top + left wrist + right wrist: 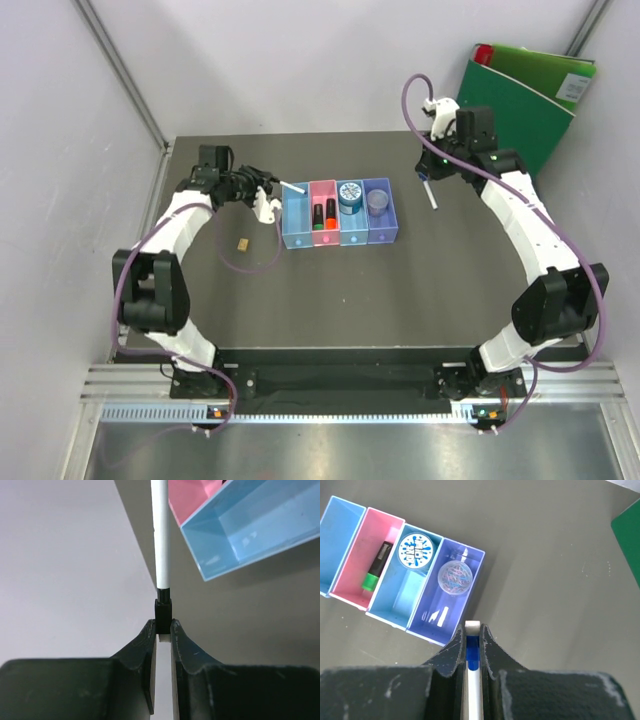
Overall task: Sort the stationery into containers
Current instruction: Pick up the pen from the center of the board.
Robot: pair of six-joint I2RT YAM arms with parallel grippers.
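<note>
**Left arm.** The left jaws are pinched narrow on the black end of a thin white pen. Its shaft juts out past the corner of the end blue bin and is not clearly over the opening.

**Right arm.** The right jaws are closed on a second pen, white with a blue band. It hangs above the bench, to the right of the purple bin.

**Risks.**
- The left grip is at the very tip, so the long shaft could pivot or slip.
- If let go here, the pen could strike the rim, bridge two bins or roll onto the bench.
- Both arms heading for the row could crowd each other.
- A small piece lies loose left of the bins, and the left arm's cable could sweep it.
</note>
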